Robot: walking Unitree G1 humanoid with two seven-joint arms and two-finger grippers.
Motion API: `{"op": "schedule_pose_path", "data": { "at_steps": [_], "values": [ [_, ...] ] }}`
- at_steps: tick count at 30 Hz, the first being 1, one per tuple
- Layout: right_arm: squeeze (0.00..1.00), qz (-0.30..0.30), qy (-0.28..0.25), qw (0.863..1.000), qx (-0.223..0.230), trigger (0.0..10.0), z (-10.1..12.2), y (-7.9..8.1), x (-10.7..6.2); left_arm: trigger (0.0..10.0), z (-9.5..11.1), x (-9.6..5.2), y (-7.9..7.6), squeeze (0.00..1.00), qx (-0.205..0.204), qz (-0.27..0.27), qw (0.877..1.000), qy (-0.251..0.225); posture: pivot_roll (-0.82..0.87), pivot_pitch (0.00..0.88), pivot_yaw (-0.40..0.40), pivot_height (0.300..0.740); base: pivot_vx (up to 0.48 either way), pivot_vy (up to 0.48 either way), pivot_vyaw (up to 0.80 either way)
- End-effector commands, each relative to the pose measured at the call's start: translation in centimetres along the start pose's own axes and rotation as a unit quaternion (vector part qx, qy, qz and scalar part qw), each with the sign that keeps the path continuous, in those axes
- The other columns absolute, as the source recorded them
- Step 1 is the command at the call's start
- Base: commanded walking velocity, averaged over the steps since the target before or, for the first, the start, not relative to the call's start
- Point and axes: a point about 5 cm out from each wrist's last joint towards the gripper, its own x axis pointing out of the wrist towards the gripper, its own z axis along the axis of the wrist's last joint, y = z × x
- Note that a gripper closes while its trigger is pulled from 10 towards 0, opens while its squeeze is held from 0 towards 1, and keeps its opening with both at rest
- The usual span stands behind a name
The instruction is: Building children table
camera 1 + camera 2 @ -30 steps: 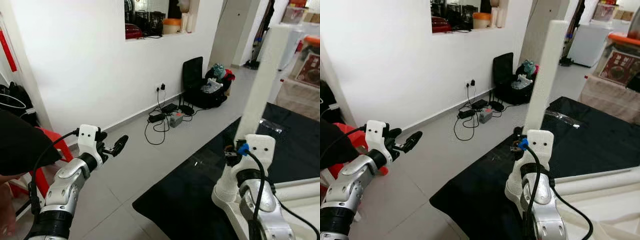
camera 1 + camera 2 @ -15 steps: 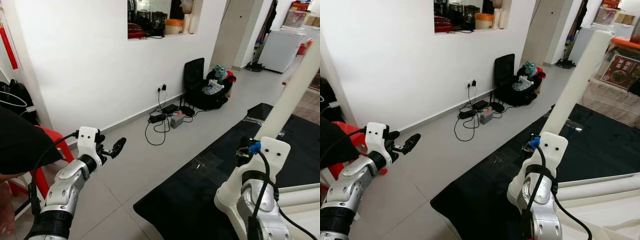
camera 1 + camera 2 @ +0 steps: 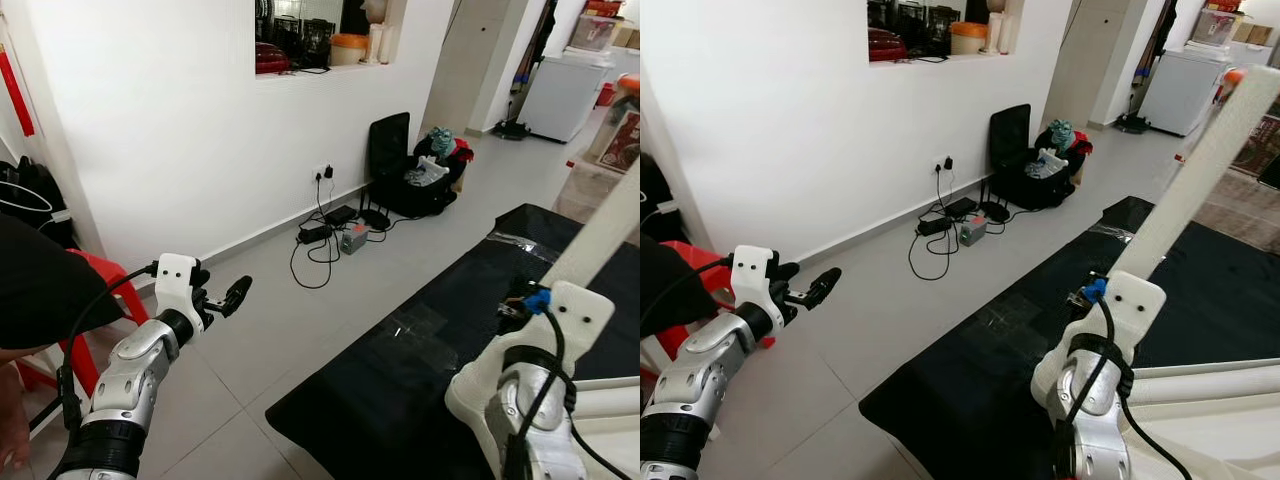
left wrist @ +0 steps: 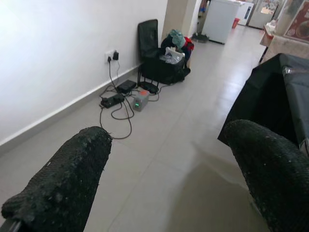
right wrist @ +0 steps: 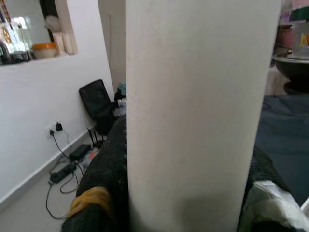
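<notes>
White table leg (image 3: 1200, 180) is clamped near its lower end in the right end effector (image 3: 1102, 297), tilted up and to the right over the black mat (image 3: 1020, 350); other white parts (image 3: 1200, 385) lie near right. Long overhang above the grip: risk it pivots or slips in the fingers, or the top clips something on the right. Left end effector (image 3: 226, 297) is wide open and empty over the floor, far left, so no second support.

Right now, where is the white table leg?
The white table leg is on the robot's right side, held in the right gripper and leaning up to the right above the black mat.
</notes>
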Motion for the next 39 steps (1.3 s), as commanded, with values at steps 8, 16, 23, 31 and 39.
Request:
{"op": "schedule_pose_path", "data": {
  "at_steps": [8,16,23,31,39],
  "values": [
    [0.00,0.354,0.037,0.934,0.012,10.0,-2.0,4.9,-2.4,10.0,0.3,0.5,-0.4,0.00,0.009,-0.012,1.000,-0.001,0.05,0.000,-0.040,0.740,0.000,0.000,0.00],
    [0.00,0.578,0.098,0.810,-0.014,10.0,-3.3,6.0,-5.1,10.0,0.1,0.5,-0.5,0.00,0.008,-0.016,1.000,0.004,0.06,0.000,-0.051,0.740,0.000,0.000,0.00],
    [0.00,0.658,0.158,0.735,0.050,10.0,-3.3,5.4,-6.5,10.0,-0.2,0.4,-0.5,0.00,0.003,-0.018,1.000,0.011,0.07,0.000,-0.060,0.740,0.000,0.000,0.00],
    [0.00,0.790,0.154,0.588,0.079,10.0,-1.2,4.5,-9.5,10.0,-0.5,0.2,-0.3,0.00,-0.008,-0.014,1.000,0.019,0.07,0.000,-0.060,0.740,0.000,0.000,0.00],
    [0.00,0.814,0.163,0.555,0.061,10.0,-1.2,4.0,-9.7,10.0,-0.6,0.4,-0.4,0.00,-0.008,-0.016,1.000,0.023,0.07,0.000,-0.058,0.740,0.000,0.000,0.00]
  ]
}}
